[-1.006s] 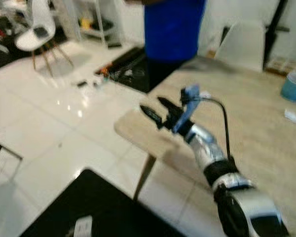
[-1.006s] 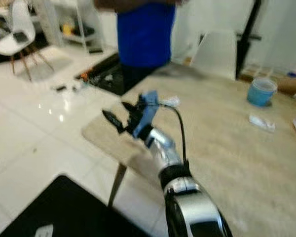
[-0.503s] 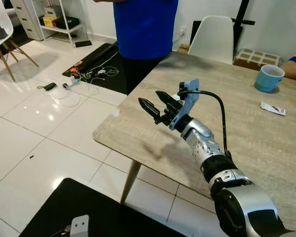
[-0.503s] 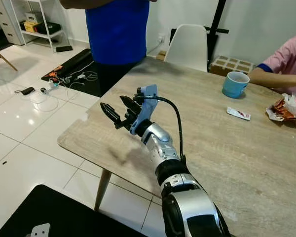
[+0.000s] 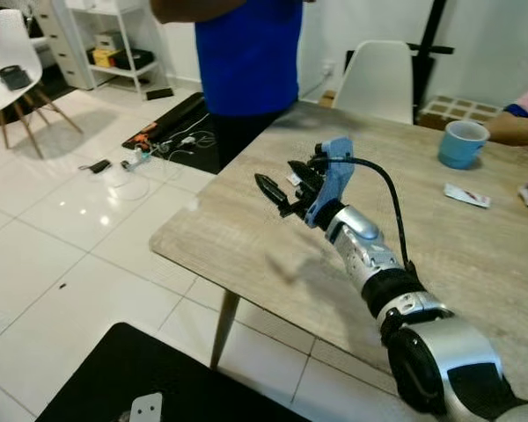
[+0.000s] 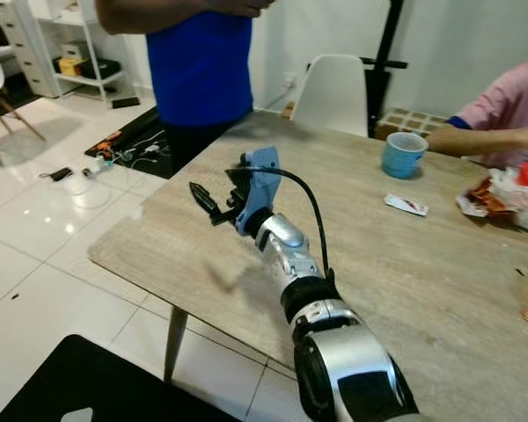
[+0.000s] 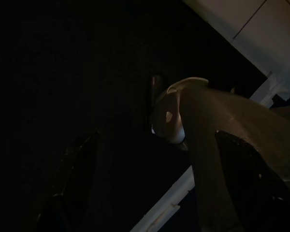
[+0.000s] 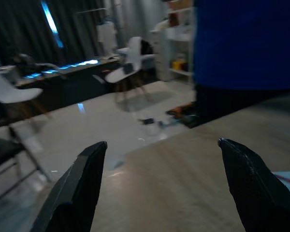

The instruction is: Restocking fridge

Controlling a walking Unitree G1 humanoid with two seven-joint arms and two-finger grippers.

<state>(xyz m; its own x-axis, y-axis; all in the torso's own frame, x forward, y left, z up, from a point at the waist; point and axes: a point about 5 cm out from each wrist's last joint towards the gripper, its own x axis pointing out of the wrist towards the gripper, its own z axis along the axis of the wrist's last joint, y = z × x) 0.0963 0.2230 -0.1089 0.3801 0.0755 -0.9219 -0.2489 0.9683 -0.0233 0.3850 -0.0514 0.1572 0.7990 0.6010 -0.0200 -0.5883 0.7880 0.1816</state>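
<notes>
Right gripper point(image 5: 280, 190) held out above the wooden table point(image 6: 440, 281), fingers spread wide, nothing between them; right wrist view shows both black fingertips point(image 8: 77, 183) far apart w/ bare tabletop below. Silver right arm point(image 5: 370, 264) reaches fwd over the table's near corner, black cable point(image 6: 312, 211) looping from the blue wrist mount point(image 5: 330, 171). No fridge or stock item can be made out. Left wrist view very dark: left gripper point(image 7: 150, 193) hangs low; cannot tell its finger state. On the table, far side: blue mug point(image 6: 399, 155), small packet point(image 6: 406, 205) near it, crumpled wrappers point(image 6: 502, 189) at the edge. Person in blue shirt point(image 6: 198, 61) stands at the table's far-left end; a second person's pink sleeve point(image 6: 497, 101) and forearm rest by the mug. White chair point(image 6: 334, 92) behind table; another white chair point(image 5: 13, 66) on the tiled floor point(image 5: 62, 237), w/ cables point(image 5: 136, 163) lying near a dark mat point(image 5: 185, 127)
</notes>
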